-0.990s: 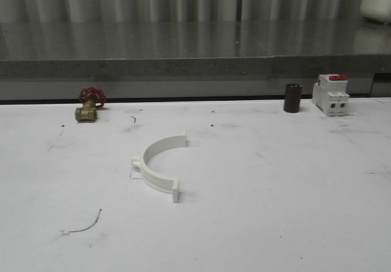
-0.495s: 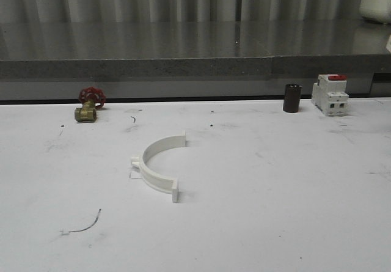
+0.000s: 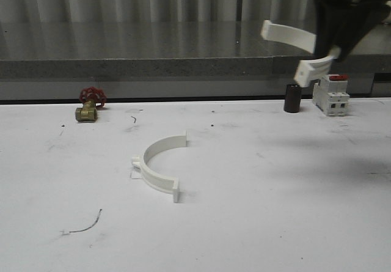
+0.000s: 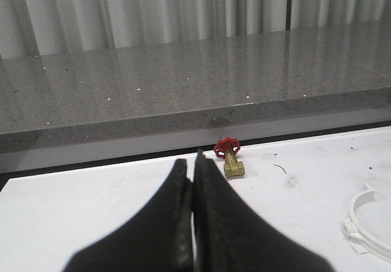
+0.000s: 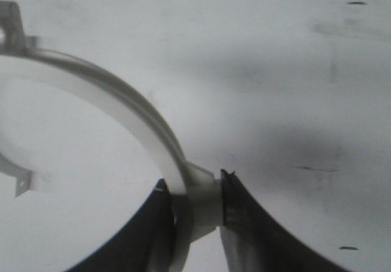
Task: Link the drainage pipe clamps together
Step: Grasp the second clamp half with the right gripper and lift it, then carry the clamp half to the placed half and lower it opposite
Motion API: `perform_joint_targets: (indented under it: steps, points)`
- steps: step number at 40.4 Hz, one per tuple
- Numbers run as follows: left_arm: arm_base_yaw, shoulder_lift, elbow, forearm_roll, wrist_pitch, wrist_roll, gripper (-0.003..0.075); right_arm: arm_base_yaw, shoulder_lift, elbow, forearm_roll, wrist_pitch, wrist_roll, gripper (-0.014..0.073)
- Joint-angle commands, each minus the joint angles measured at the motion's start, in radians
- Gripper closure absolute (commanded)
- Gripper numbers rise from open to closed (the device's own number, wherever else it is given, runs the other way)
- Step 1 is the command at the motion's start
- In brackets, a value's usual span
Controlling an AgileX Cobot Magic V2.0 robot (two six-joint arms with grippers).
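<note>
One white half-ring drainage pipe clamp [image 3: 157, 167] lies on the white table near the middle, its open side facing right; its edge also shows in the left wrist view as a white clamp [image 4: 366, 223]. High at the far right, my right gripper [image 3: 333, 43] holds a second white clamp [image 3: 293, 38] in the air. In the right wrist view the gripper [image 5: 195, 208] is shut on that clamp [image 5: 122, 104] at its side tab. My left gripper [image 4: 194, 180] is shut with nothing in it, above the table's left part and aimed towards the brass valve.
A brass valve with a red handwheel [image 3: 89, 104] sits at the back left. A dark cylinder [image 3: 292, 98] and a white breaker with a red top [image 3: 330, 94] stand at the back right, below the held clamp. A grey stone ledge [image 3: 153, 64] runs behind the table.
The right arm has come into the front view at the top right, carrying the second clamp. The clamp on the table has not moved.
</note>
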Motion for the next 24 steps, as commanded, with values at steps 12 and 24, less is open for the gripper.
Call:
perform_joint_targets:
  steps: [12,24]
  points:
    - [-0.006,0.01,-0.028,0.005,-0.082,0.004,0.0741,0.204,0.092,-0.022,-0.004,-0.116,0.122,0.0421]
    - [-0.006,0.01,-0.028,0.005,-0.082,0.004,0.0741,0.208,0.186,-0.022,-0.023,-0.182,0.279,0.0421]
